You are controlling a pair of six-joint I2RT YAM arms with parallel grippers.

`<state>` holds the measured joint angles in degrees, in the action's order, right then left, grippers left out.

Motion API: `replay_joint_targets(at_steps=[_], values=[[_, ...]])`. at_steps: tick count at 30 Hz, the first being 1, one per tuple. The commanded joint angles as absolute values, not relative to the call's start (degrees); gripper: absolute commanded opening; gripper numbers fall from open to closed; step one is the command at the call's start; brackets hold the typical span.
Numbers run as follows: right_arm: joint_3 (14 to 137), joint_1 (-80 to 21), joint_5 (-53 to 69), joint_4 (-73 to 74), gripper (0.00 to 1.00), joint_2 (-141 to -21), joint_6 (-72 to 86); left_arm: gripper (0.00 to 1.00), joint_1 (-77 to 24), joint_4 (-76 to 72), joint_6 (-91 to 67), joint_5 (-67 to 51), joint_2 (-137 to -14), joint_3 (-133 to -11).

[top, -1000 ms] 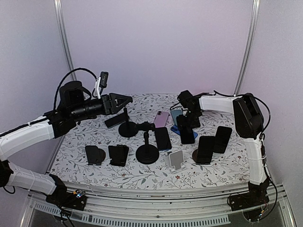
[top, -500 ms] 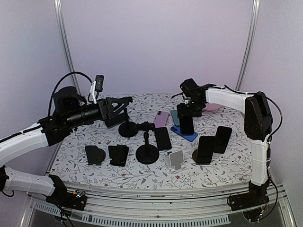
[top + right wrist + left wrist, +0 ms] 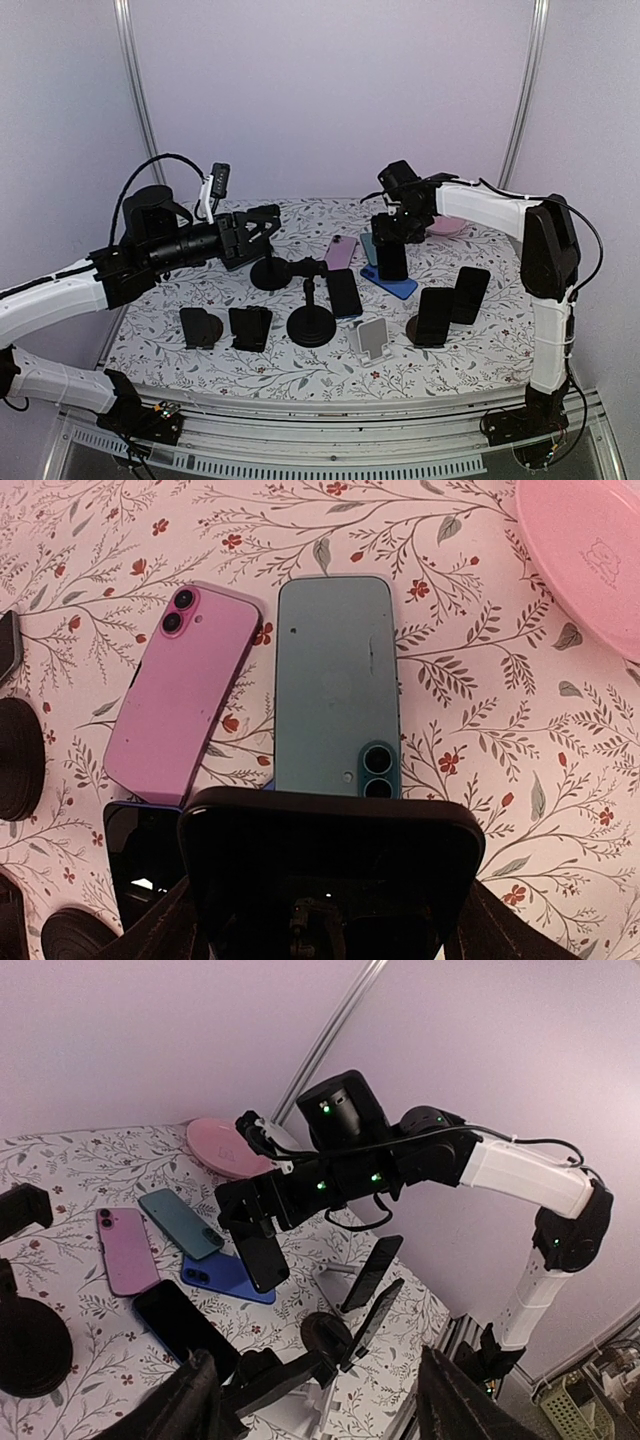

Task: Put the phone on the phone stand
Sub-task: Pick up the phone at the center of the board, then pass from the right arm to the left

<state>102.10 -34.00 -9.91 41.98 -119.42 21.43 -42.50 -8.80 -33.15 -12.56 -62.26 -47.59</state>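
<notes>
Floral-print bench (image 3: 460,350), pale walls. Black phone (image 3: 392,262), slim glossy slab, hangs upright mid-frame, clamped in right tool (image 3: 391,238) above flat blue phone (image 3: 395,287). Lifted; seating on a stand is left, perhaps white angled cradle (image 3: 373,338), lower centre. Left tool (image 3: 262,226) at left, fingers apart, holding nothing

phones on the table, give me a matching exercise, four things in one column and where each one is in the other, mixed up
1 lifted black phone
2 teal phone
3 blue phone
4 pink dish

a flat, cameras up, beside the pink phone
b far right corner of the table
c between the right fingers
d flat, under the lifted phone

Pairs: 1-c, 2-a, 3-d, 4-b
</notes>
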Motion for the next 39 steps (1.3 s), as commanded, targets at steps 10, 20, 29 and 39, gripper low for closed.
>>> replay_joint_targets(at_steps=[10, 20, 29, 39], values=[[103.74, -34.59, -11.21, 40.14, 0.59, -111.72, 22.10, 0.68, -44.20, -10.86, -29.31, -12.17, -67.04, -52.85], [104.26, -34.96, -11.04, 40.51, 0.59, -108.87, 21.97, 0.67, -44.52, -11.07, -28.44, -11.70, -70.20, -55.63], [105.06, -35.93, -11.04, 40.82, 0.60, -105.68, 21.99, 0.66, -45.38, -10.94, -27.33, -11.21, -75.05, -59.66], [110.46, -41.84, -10.61, 39.73, 0.59, -101.12, 23.78, 0.63, -46.84, -9.67, -26.35, -9.19, -81.04, -64.99]])
